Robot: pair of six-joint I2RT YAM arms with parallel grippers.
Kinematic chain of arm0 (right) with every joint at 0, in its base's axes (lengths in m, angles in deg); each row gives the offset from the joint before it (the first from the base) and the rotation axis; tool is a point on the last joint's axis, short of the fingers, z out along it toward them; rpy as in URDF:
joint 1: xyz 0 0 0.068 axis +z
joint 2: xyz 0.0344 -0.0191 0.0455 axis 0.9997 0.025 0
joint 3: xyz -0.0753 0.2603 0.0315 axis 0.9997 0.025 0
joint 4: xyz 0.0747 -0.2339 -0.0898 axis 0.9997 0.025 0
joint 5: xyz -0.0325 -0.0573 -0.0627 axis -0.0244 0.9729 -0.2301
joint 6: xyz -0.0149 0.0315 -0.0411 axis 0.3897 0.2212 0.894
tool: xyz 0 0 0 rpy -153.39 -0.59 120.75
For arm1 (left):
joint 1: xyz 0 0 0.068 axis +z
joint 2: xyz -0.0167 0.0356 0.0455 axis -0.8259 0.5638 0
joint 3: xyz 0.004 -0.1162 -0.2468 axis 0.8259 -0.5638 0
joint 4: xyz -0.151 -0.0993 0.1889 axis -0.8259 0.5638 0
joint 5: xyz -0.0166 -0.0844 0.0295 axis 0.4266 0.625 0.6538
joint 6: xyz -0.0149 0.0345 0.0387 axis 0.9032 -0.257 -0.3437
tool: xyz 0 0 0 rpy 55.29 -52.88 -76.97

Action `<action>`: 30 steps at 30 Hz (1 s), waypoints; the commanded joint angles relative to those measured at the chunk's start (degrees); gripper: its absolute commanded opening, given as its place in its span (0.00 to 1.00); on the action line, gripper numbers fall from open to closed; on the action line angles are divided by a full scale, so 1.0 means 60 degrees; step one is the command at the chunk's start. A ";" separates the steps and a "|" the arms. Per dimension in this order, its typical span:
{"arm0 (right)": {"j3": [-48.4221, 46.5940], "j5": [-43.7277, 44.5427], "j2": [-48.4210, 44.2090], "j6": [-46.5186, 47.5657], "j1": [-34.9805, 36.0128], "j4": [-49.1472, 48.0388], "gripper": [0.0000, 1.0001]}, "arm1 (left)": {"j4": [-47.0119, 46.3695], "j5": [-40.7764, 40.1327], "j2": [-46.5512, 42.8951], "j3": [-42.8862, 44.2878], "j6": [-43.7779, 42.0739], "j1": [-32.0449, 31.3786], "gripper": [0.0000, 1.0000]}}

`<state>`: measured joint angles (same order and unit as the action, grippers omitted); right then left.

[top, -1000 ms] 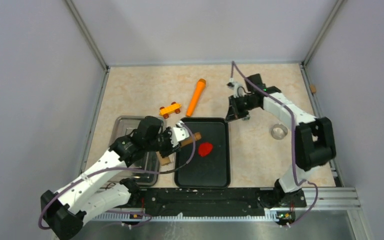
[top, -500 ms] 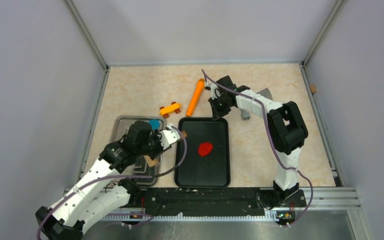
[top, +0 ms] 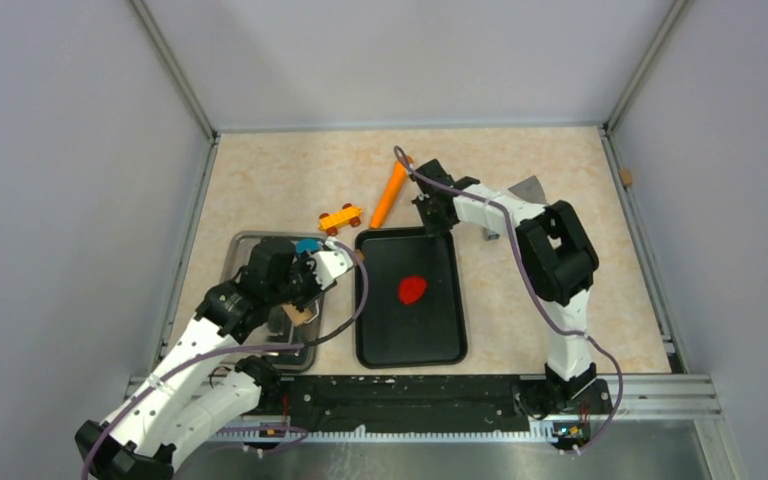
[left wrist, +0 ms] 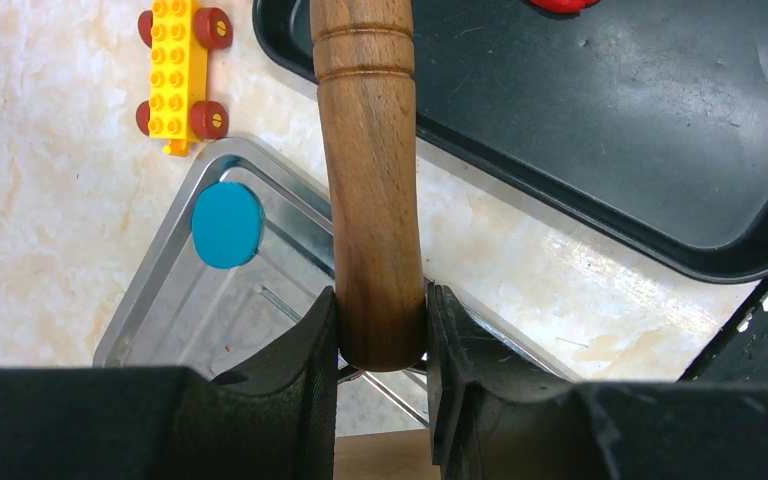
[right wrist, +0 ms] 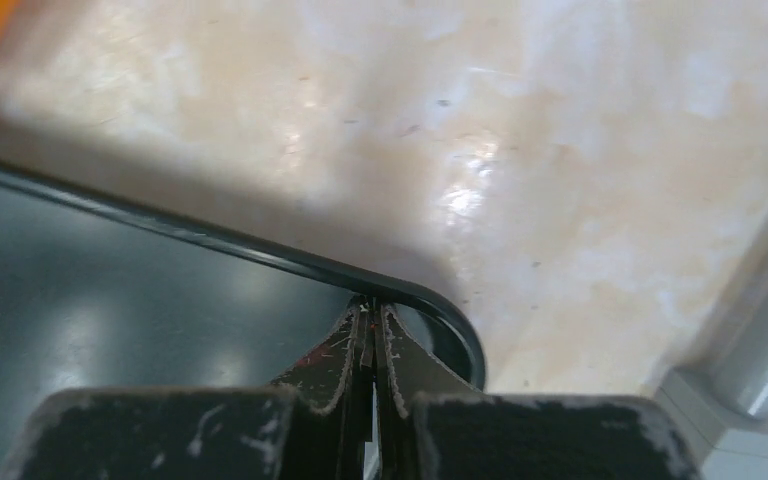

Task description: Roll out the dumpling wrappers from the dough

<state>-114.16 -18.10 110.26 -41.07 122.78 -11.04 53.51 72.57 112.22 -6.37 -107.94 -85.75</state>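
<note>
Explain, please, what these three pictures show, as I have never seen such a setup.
Two robot arms are bolted at the near edge of a table. One picture looks down from above; the other two come from wrist cameras. The left gripper holds a wooden rolling pin above a metal tray containing a blue disc. The right gripper, shut, sits at the corner rim of a black tray where the red dough lies. A yellow toy car and an orange stick lie on the table.
</note>
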 commanded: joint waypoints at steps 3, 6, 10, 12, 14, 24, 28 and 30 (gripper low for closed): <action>-0.0640 0.1538 0.0158 -0.0402 -0.0092 -0.0465 0.00 | -0.0893 0.0326 0.0054 0.0398 -0.0079 0.0049 0.00; -0.0755 0.1762 0.0181 -0.0394 -0.0092 -0.0530 0.00 | -0.1003 0.0419 0.0151 0.0420 -0.0012 0.0046 0.00; -0.0607 0.2074 0.0126 -0.0366 -0.0167 -0.0524 0.00 | -0.1104 0.0449 0.0230 0.0413 -0.0015 0.0046 0.00; -0.0398 0.2174 0.0040 -0.0412 -0.0239 -0.0510 0.00 | -0.1166 0.0451 0.0249 0.0421 -0.0035 0.0050 0.00; -0.0164 0.2225 -0.0079 -0.0475 -0.0354 -0.0459 0.00 | -0.1220 0.0450 0.0256 0.0406 -0.0031 0.0049 0.00; 0.0603 0.2395 -0.0570 -0.0603 -0.0902 -0.0388 0.00 | -0.1557 0.0640 0.0257 0.0197 0.0090 0.0047 0.00; 0.0535 0.1858 -0.0765 -0.0475 -0.0942 -0.0441 0.00 | -0.1898 0.1012 0.0425 0.0197 0.0187 0.0045 0.00; 0.0258 0.0842 -0.0986 -0.0378 -0.0942 -0.0358 0.00 | -0.2145 0.1383 0.0622 0.0254 0.0248 0.0047 0.00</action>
<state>-110.65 -7.04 109.43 -44.18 117.41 -12.50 47.85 76.35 114.58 -6.32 -107.52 -85.73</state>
